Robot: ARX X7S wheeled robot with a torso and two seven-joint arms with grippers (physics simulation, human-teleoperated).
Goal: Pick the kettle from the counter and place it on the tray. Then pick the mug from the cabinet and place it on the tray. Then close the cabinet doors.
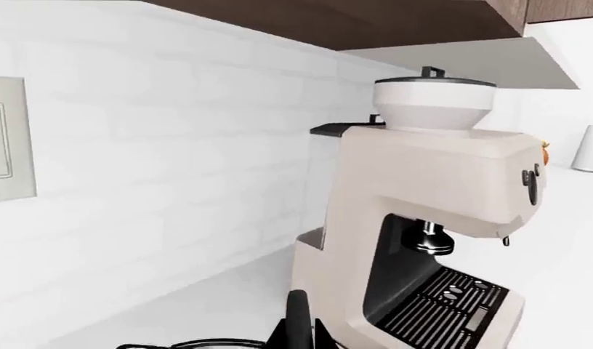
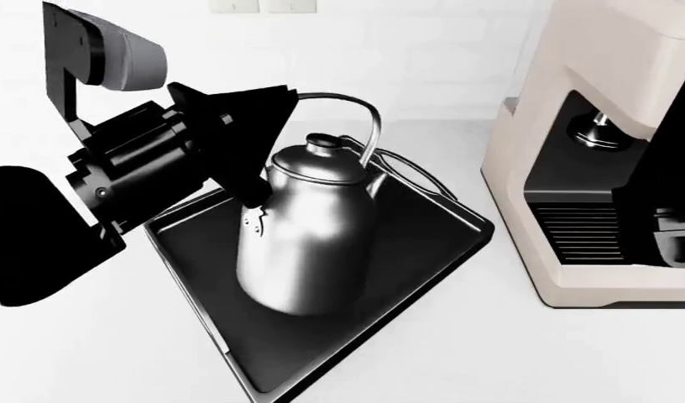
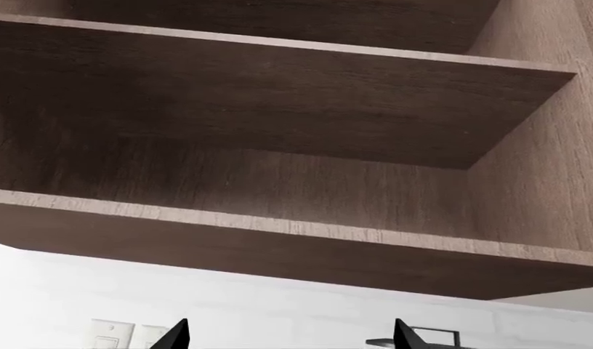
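The shiny steel kettle point(image 2: 303, 243) is held by my left gripper just above the black tray point(image 2: 432, 243), which lies on the white counter point(image 2: 522, 353). My left gripper point(image 2: 264, 159) is at the kettle's top left and covers the left end of the arched handle. In the left wrist view its fingertips point(image 1: 309, 336) stand close together with a thin dark piece between them. My right gripper point(image 3: 288, 338) is open and empty, pointing up at the brown cabinet shelves point(image 3: 277, 225). The mug is out of view.
A cream espresso machine point(image 2: 577, 243) stands right beside the tray's right side. The white tiled wall behind carries a switch plate point(image 1: 1, 138). A white roll point(image 1: 592, 149) stands far along the counter. My right arm shows as a dark shape point(image 2: 661, 201) before the machine.
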